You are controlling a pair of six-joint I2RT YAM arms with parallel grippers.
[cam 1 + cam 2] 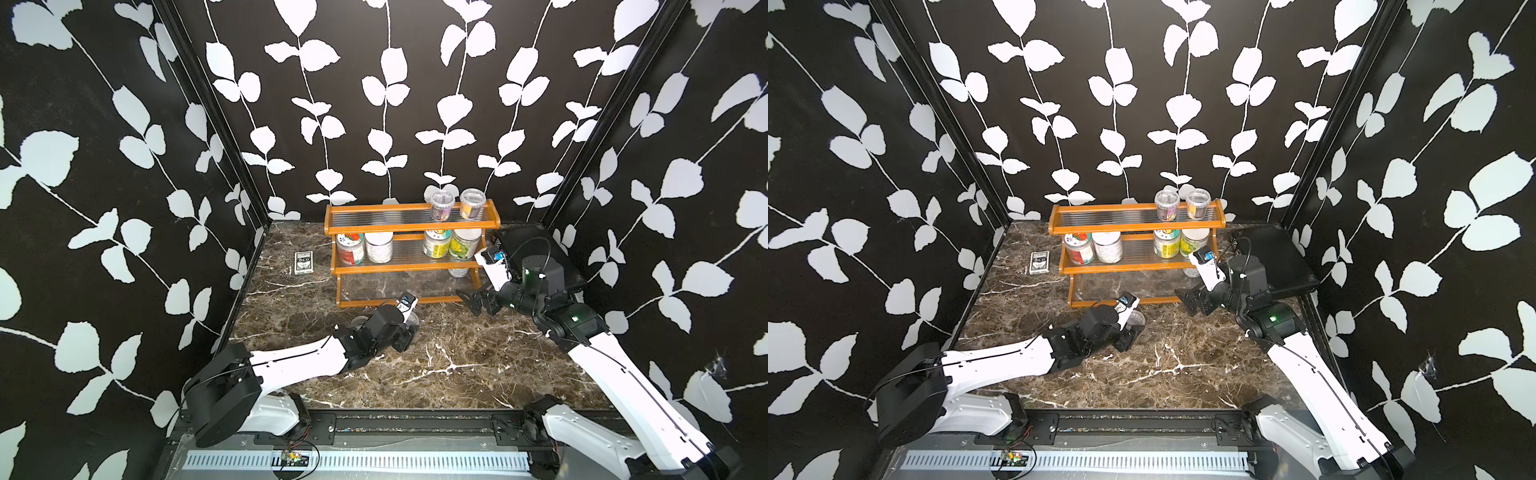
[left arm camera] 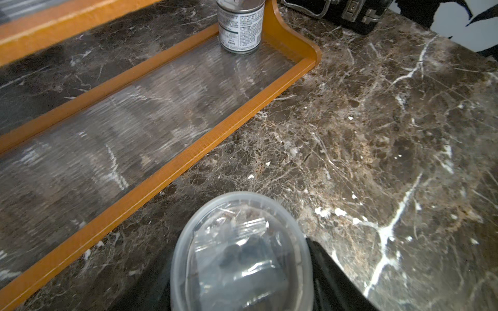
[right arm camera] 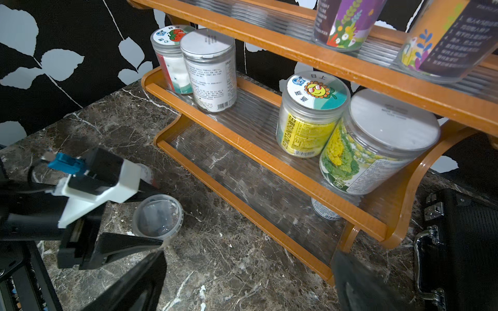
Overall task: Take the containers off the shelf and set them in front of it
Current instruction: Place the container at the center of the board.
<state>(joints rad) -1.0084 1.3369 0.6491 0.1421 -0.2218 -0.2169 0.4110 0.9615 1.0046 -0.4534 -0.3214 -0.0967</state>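
Gripping a small clear cup (image 2: 242, 255), the left hand (image 3: 160, 218) holds it low at the table (image 1: 457, 357), just in front of the shelf (image 1: 411, 268). The right hand (image 1: 476, 302) hangs spread wide and empty near the shelf's right end, where a tin can (image 2: 239, 27) stands on the bottom tier.

Left gripper (image 3: 157, 216) clamped, right gripper (image 1: 480, 303) wide

Left arm (image 1: 299, 359) and right arm (image 1: 615, 374): white plastic link shells (image 1: 648, 419), black joint housings (image 1: 220, 399), blue wrist-camera connectors (image 3: 67, 164), green LED (image 1: 575, 318) on right.
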